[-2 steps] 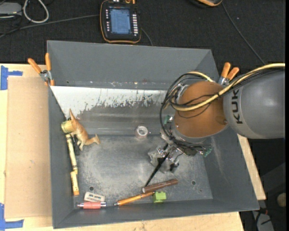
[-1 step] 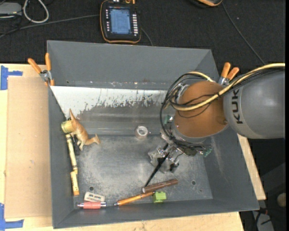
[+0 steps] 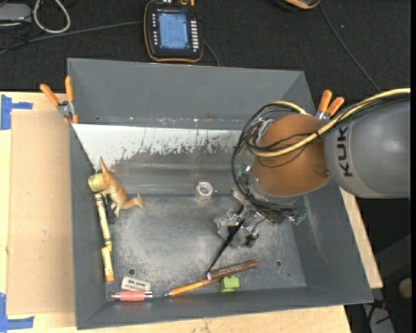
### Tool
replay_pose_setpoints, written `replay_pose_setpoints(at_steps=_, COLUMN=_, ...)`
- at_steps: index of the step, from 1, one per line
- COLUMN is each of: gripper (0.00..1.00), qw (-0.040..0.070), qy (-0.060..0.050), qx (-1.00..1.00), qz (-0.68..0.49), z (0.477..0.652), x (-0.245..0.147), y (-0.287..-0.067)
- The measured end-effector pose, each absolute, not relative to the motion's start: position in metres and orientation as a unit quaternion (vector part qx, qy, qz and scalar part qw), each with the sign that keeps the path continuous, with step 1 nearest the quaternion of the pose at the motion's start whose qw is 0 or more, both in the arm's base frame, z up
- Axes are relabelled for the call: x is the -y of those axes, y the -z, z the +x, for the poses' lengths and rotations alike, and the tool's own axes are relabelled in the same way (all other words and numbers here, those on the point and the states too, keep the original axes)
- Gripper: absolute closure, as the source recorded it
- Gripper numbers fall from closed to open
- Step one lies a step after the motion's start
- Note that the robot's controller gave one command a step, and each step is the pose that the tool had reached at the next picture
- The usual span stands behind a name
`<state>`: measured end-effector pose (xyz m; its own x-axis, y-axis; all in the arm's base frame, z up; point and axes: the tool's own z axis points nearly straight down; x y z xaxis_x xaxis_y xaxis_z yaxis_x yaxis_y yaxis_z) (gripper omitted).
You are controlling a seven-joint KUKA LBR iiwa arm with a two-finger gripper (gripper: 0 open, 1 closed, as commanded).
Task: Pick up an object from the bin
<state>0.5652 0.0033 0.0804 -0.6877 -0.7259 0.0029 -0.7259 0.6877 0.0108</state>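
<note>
Camera view from above, so here's what's going on: the grey metal bin (image 3: pixel 187 103) has a scuffed, scratched-up floor and smooth slanted walls. The arm comes in from 3 o'clock with a rounded, shiny orange-brown cover (image 3: pixel 291 155) on the wrist, wrapped in yellow and black cables. The gripper (image 3: pixel 241 227) sits low over the floor at roughly 3 o'clock from the bin's middle. Its little metal fingers are pinched narrow on the top end of a thin black stick (image 3: pixel 222 254), maybe a pen or a brush, hard to say. The stick slants down toward 7 o'clock, and its lower tip ends right by a brown pencil (image 3: pixel 234 268) lying near the front wall at 5 o'clock. Just below that pencil is a small green block (image 3: pixel 229 283), and an orange pencil (image 3: pixel 187 288) runs on from it toward 6 o'clock. Further along at 7 o'clock there's a red marker (image 3: pixel 132 296) with a small pale, flat eraser-looking thing (image 3: pixel 133 284) just above it. Along the left wall at 9 o'clock lie two yellow-and-black crayons, end to end. A tan plastic dinosaur (image 3: pixel 119 191) stands by their top end, touching or nearly touching them. A small shiny ring (image 3: pixel 204 189) sits on its own near the middle of the bin, well apart from everything else.
</note>
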Motion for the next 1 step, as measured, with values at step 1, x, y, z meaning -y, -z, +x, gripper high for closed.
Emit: replay_pose_setpoints(at_steps=1, gripper=1.0, qw=0.007, qy=0.006, qx=0.919, qz=0.394, z=0.5631, x=-0.0041, y=-0.1096)
